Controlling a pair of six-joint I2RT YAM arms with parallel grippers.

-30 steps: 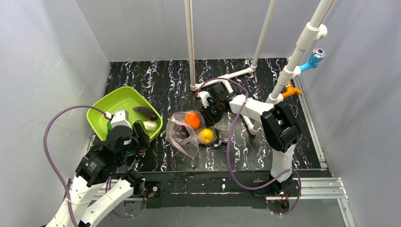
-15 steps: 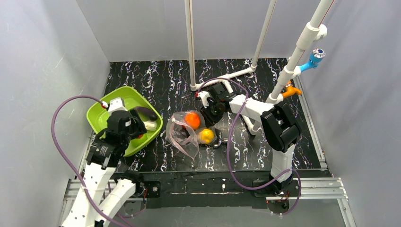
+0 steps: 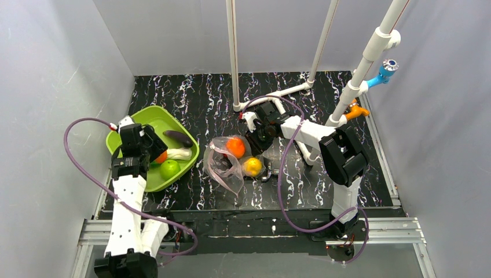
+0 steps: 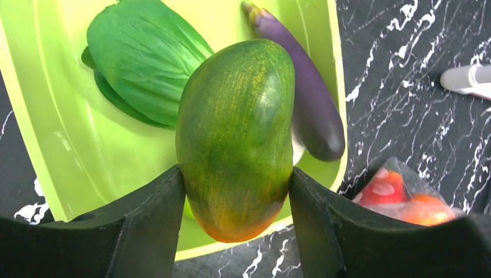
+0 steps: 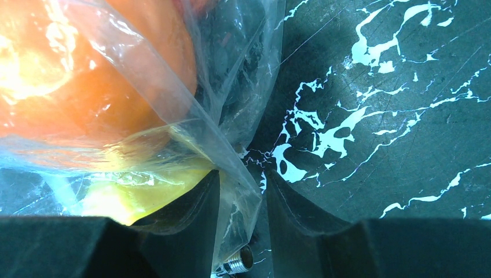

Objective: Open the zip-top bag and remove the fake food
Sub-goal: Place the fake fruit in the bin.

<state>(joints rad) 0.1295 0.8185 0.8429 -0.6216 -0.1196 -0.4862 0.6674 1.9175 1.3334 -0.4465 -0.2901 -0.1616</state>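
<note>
My left gripper (image 4: 236, 174) is shut on the fake food's green fruit (image 4: 237, 133), which is orange at its near end, and holds it over the lime-green tray (image 4: 52, 133). In the top view the gripper (image 3: 156, 148) and fruit (image 3: 169, 169) are over the tray's (image 3: 147, 119) left and middle. A bok choy (image 4: 145, 63) and an eggplant (image 4: 307, 98) lie in the tray. The zip-top bag (image 3: 223, 165) lies mid-table and holds an orange (image 3: 235, 146) and a lemon (image 3: 253, 166). My right gripper (image 3: 255, 142) points down at the bag's far right corner. Its jaws (image 5: 244, 174) stand apart around that corner of the bag (image 5: 231, 87).
A small metal fitting (image 5: 238, 262) lies on the table between the right jaws, also visible as the fitting (image 3: 266, 174) in the top view. White pipe posts (image 3: 234, 58) rise at the back. A blue fitting (image 3: 387, 69) is on the right-hand post. Grey walls close in both sides.
The left arm has swung left and back, and its gripper now shows the green fruit over the tray. The right arm and the bag have not moved.
</note>
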